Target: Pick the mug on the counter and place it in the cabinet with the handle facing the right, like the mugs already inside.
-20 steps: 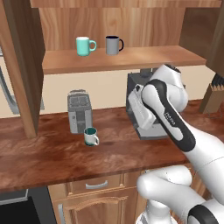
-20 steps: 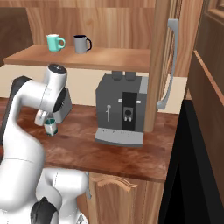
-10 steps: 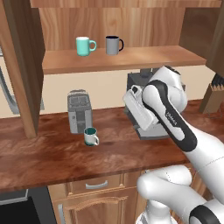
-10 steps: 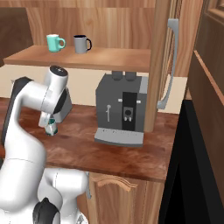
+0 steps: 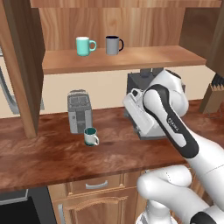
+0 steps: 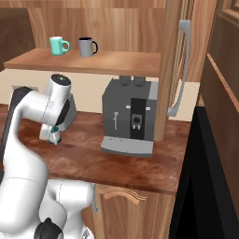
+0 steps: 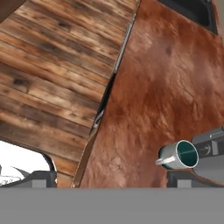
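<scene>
The mug [image 5: 91,137] is sitting upright on the counter [image 5: 52,153], just in front of the grey toaster [image 5: 79,111], untouched and free of my grip. In the hand view it is showing at the lower right [image 7: 178,156], teal mouth toward the camera and its pale handle [image 7: 165,161] jutting to that picture's left; in the right base view it is peeking out just under my forearm [image 6: 55,136].

Compared with a second ago, I am lowering my wrist and forearm. In the left base view the hand has rolled, so the flat white side of the wrist is now facing the camera, and in the right base view my arm has shifted slightly across the mug. The mug itself has not moved, and the mint mug [image 5: 84,45] and the grey mug [image 5: 113,44] on the cabinet [image 5: 122,59] shelf are standing as they were, handles to the right.

My gripper [image 7: 107,186] is standing fully apart, holding nothing, with one finger stub low at the left of the hand view and the other low at the right beneath the mug. I judge that I am lowering the hand toward the counter, so the approach is under way. The mug is lying off to one side of my fingers rather than between them, so I am still needing to centre over it and descend before any grasp.
</scene>
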